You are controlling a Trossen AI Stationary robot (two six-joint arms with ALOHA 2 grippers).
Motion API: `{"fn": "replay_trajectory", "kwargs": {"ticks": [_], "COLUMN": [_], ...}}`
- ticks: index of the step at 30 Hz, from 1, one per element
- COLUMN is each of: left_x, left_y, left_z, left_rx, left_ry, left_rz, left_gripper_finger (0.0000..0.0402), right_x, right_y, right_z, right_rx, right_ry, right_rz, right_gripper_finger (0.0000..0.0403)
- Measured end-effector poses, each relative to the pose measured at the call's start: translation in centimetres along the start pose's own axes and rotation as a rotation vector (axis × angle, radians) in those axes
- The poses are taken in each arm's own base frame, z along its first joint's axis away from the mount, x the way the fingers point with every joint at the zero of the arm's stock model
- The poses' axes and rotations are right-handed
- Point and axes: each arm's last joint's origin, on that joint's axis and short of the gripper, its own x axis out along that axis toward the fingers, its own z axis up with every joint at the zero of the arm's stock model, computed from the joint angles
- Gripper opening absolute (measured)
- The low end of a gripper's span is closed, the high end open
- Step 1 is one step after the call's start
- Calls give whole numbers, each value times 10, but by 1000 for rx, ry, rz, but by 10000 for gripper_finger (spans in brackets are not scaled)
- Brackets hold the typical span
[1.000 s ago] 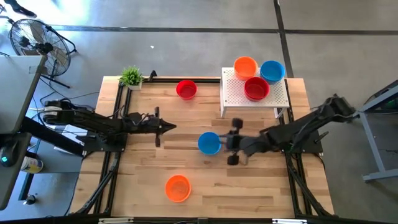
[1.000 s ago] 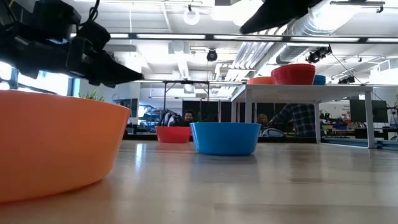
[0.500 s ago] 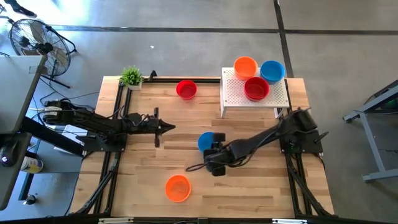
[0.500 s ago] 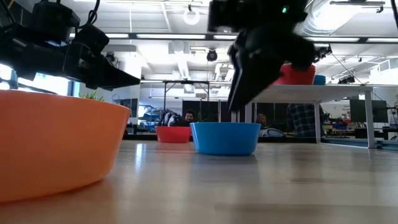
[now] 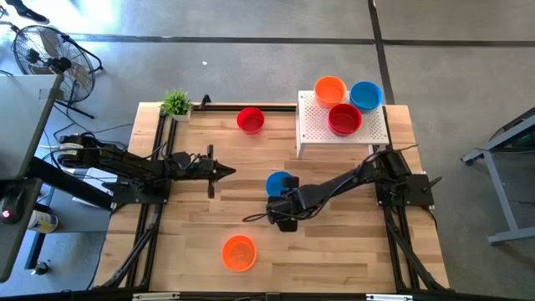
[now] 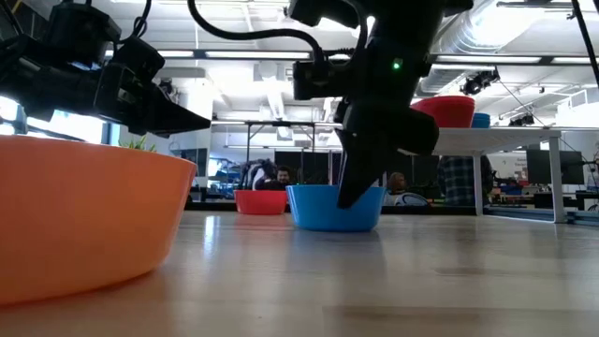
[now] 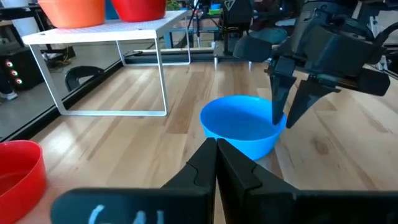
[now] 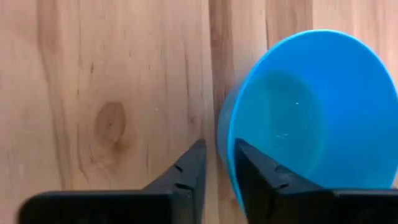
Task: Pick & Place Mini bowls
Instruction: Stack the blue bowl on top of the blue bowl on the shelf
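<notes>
A blue mini bowl (image 5: 278,181) stands on its base at the table's middle. My right gripper (image 8: 219,149) points steeply down at the bowl's near rim (image 7: 273,127), open. One finger (image 8: 255,171) is inside the bowl and the other (image 8: 186,171) is outside. My left gripper (image 5: 230,171) hovers shut at the table's left, aimed at the bowl. A red mini bowl (image 5: 250,119) sits at the far edge. An orange one (image 5: 239,252) is near the front. My right gripper straddles the blue bowl's near rim (image 8: 222,140) from above, one finger inside and one outside. A thin gap shows at the outer finger. I cannot tell whether the inner finger touches the wall. The bowl rests on the table.
A white perforated stand (image 5: 313,125) at the far right carries an orange bowl (image 5: 329,89), a blue bowl (image 5: 366,94) and a red bowl (image 5: 344,118). A small green plant (image 5: 176,103) stands at the far left corner. Black rails run along the table's left and right sides.
My right gripper has come down and toward the table's left, tipping from nearly level to steeply downward. Its fingers now stand astride the blue bowl's near rim. The bowl has shifted slightly toward the far side.
</notes>
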Motion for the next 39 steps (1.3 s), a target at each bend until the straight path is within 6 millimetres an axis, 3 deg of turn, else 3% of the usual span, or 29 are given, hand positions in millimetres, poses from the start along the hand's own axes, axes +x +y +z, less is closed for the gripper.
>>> {"fn": "replay_trajectory", "kwargs": {"ticks": [4,9,13,18,24,28,32,39], "left_x": [0,0,0,0,0,0,0,0], "left_y": [0,0,0,0,1,1,1,1], "left_z": [0,0,-1,-1,-1,-1,-1,-1], "left_rx": [-7,-7,-8,-10,-9,-9,-13,-13], "left_ry": [1,4,8,8,8,8,8,16], "left_rz": [0,0,0,0,22,24,24,22], "left_gripper_finger": [4,4,4,4,4,4,4,4], "right_x": [1,-16,-48,-108,-205,-257,-278,-268], "right_y": [-3,-7,-17,-42,-91,-140,-193,-277], "right_z": [1,0,-3,-8,-11,-20,-29,-70], "right_rx": [-14,-17,25,115,230,349,467,611], "right_ry": [-2,-9,-22,-80,-150,-134,-164,-24], "right_rz": [-13,20,51,87,-42,-168,-190,-270], "right_gripper_finger": [15,9,5,3,2,1,1,1]}}
